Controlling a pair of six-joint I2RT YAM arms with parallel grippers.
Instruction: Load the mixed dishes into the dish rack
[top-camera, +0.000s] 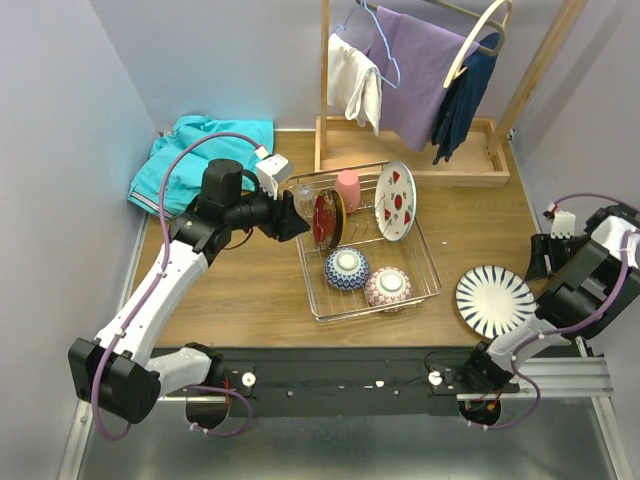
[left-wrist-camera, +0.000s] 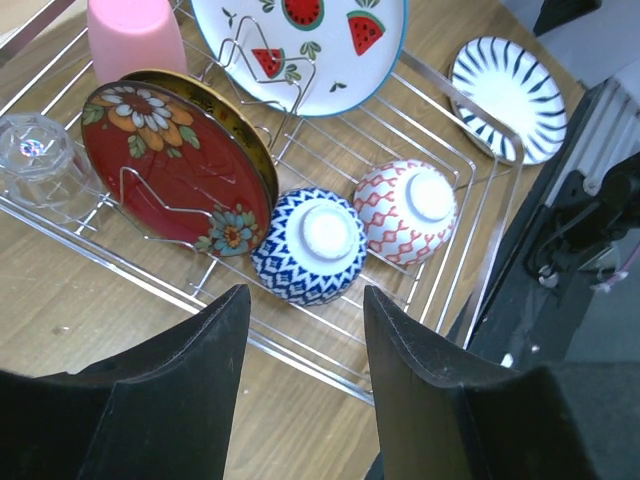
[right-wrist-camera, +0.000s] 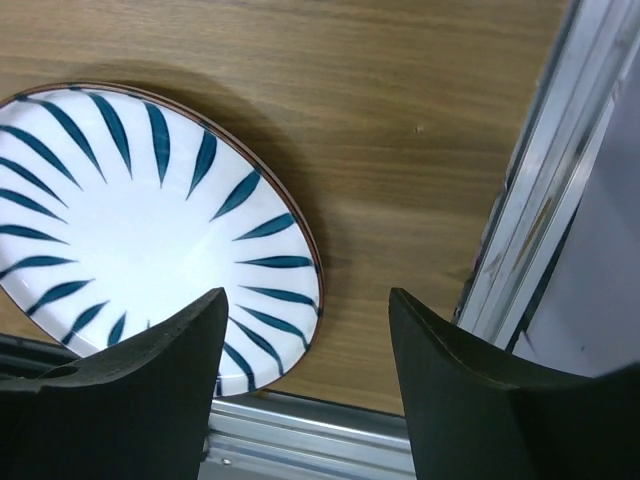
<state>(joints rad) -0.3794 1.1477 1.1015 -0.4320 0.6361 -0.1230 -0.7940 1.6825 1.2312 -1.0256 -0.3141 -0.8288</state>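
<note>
A brown wooden table (top-camera: 250, 290) stands between pale walls (top-camera: 60, 120). At the far left lies one teal cloth (top-camera: 195, 150). The left claw (left-wrist-camera: 305, 300) hangs by the left side of the dish rack (left-wrist-camera: 462, 97), its fingers apart, holding nothing. In the rack are one clear glass (left-wrist-camera: 35, 150), one red flower plate (left-wrist-camera: 170, 170) on its edge, one pink cup (left-wrist-camera: 135, 35), one white fruit plate (left-wrist-camera: 320, 40) and two bowls upside down: blue (left-wrist-camera: 310, 245) and pink (left-wrist-camera: 405, 210). Behind stands a wooden clothes rack (top-camera: 400, 170) with three hanging clothes. One blue-striped plate (top-camera: 495, 300) lies flat on the table, right of the rack. The right claw (right-wrist-camera: 305, 310) hangs over its edge, apart and empty.
</note>
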